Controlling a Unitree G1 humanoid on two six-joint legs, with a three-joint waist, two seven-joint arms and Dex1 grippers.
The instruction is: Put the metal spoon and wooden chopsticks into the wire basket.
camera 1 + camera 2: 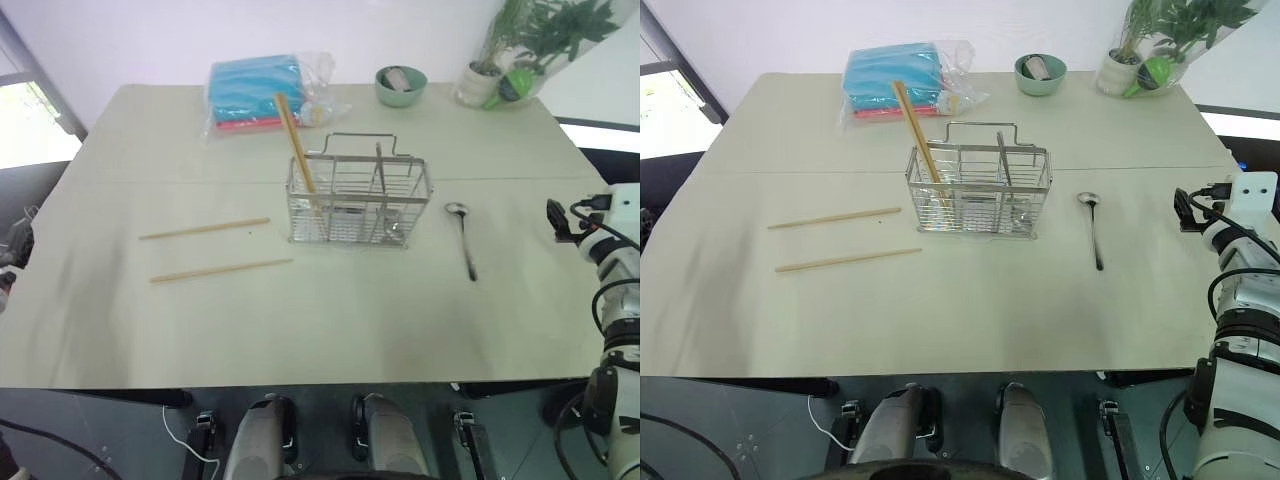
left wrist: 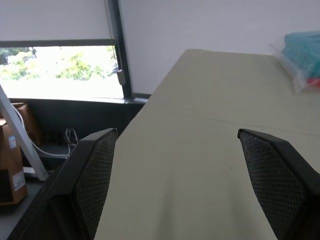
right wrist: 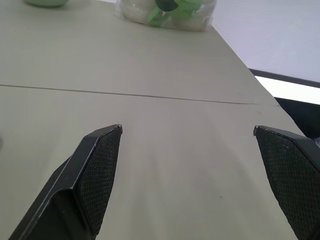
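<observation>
1. Left eye view: The wire basket [image 1: 359,201] stands in the middle of the pale bench [image 1: 330,310]. Two chopsticks [image 1: 294,141] already lean inside its left end, poking up and out. Two more wooden chopsticks [image 1: 205,229] lie flat at the left of the frame, their right ends close to the basket, one above the other. The metal spoon [image 1: 464,237] lies flat just right of the basket, bowl end toward the top.

2. Right eye view: The same things show here. At the top of the frame sit a bag of blue cloths [image 1: 898,77], a small green bowl [image 1: 1040,73] and a potted plant [image 1: 1155,40]. The right end effector [image 1: 1185,211] hangs at the right edge, well apart from the spoon.

3. Left wrist view: The left end effector [image 2: 177,140] has its two black fingers wide apart, with nothing between them — just bare bench ahead.

4. Right wrist view: The right end effector's fingers are also wide apart and hold nothing.

5. How they will handle: I think the chopsticks are light and stiff, and may roll — pinch one near its middle. The spoon looks thin, smooth and slippery, and it lies flat, so getting under it may be hard. The middle of the handle seems the best spot to grab. Neither looks easy to break.
</observation>
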